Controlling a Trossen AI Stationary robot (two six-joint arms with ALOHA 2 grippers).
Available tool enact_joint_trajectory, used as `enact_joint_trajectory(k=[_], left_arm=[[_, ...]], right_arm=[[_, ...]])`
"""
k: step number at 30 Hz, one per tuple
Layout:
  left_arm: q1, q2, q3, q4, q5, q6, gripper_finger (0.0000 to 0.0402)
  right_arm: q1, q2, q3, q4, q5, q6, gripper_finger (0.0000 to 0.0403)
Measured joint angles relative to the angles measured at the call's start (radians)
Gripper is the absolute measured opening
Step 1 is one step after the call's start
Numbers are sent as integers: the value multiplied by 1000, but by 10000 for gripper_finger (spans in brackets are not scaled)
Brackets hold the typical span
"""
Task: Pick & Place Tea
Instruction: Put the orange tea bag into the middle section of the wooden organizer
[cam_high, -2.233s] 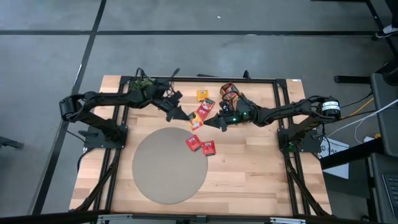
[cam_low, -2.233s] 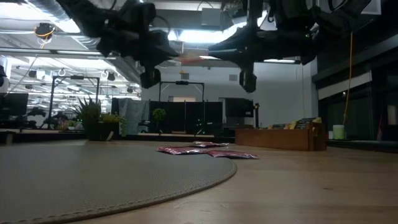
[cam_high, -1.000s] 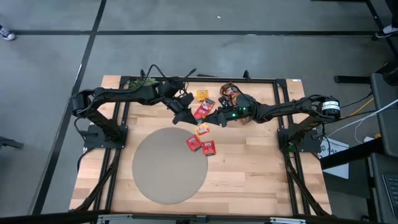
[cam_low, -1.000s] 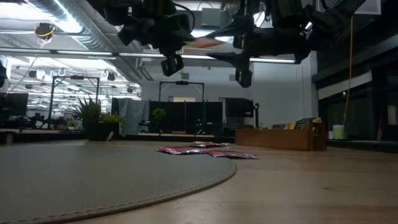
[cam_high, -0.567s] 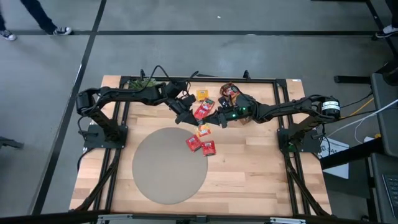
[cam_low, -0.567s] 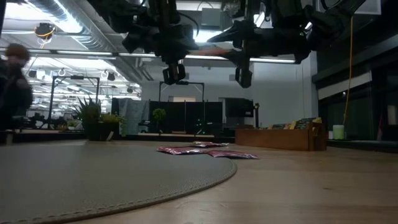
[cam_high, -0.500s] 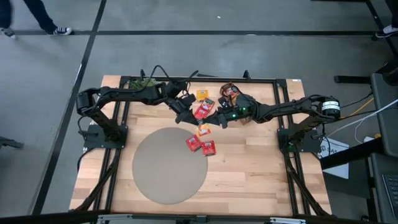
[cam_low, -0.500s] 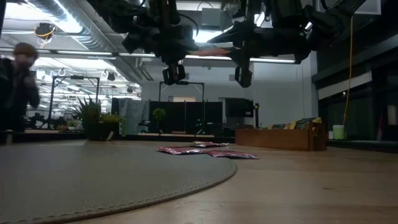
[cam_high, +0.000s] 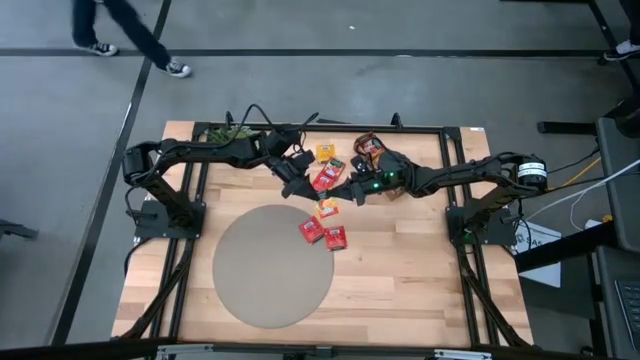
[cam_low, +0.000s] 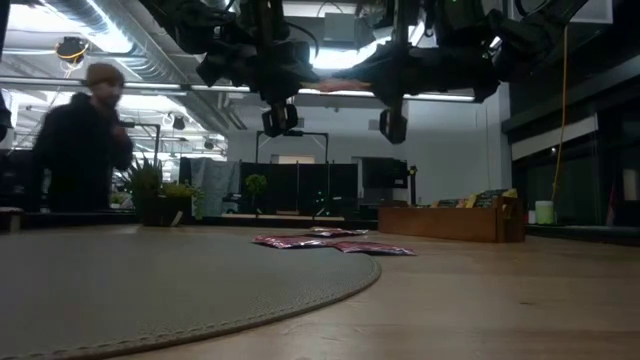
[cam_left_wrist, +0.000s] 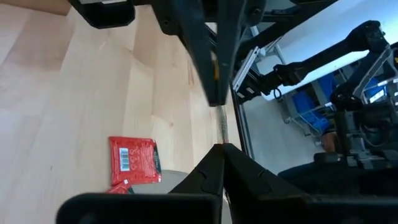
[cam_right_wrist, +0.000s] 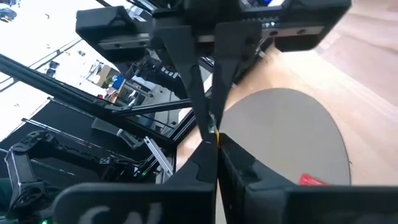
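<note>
Tea sachet (cam_high: 325, 177) hangs between both grippers, left gripper (cam_high: 298, 187) and right gripper (cam_high: 347, 192) each pinching 1 end above the tabletop (cam_high: 260, 280).

Two dark arms reach over one wooden tabletop (cam_high: 400, 280), which carries one round grey mat (cam_high: 265, 275). About five sachets (cam_high: 336, 237) show from above: three red, two yellow-orange. One person (cam_low: 75, 150) stands behind.

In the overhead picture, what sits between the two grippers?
In the high view a yellow-orange tea sachet spans the gap between the left gripper and the right gripper, both shut.
</note>
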Motion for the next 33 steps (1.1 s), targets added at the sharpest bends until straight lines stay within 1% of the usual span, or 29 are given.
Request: enact_joint_trajectory(k=[2, 5, 12, 13, 15, 18, 20, 22, 26, 29, 31, 33], left_arm=[[0, 0, 0, 0, 10, 12, 8], [0, 0, 0, -21, 26, 18, 25], [0, 0, -1, -146, 28, 74, 86], [1, 0, -1, -167, 27, 88, 94], [0, 0, -1, -214, 27, 124, 105], [0, 0, -1, -265, 10, 158, 115], [0, 0, -1, -274, -11, 159, 118], [0, -1, -1, -272, -40, 159, 118], [0, -1, -1, -271, -112, 158, 116], [0, -1, -1, -270, -161, 158, 114], [0, -1, -1, -265, -167, 158, 115], [2, -1, -1, -262, -167, 158, 116]], right_arm=[[0, 0, 1, -15, -4, 0, 4], [6, 0, 1, -59, -27, 1, 3], [28, -17, 0, -171, -87, 26, 2], [29, -27, 0, -197, -85, 26, 2], [30, -67, 0, -302, -71, 3, 2], [21, -149, -1, -478, 7, -48, 2], [12, -219, -1, -567, 83, -76, 2], [8, -294, -1, -664, 194, -85, 1], [8, -419, -1, -863, 517, -76, 1], [6, -466, -1, -966, 741, -43, 1], [7, -477, -1, -997, 843, -28, 1], [7, -476, -1, -1000, 908, -30, 1]])
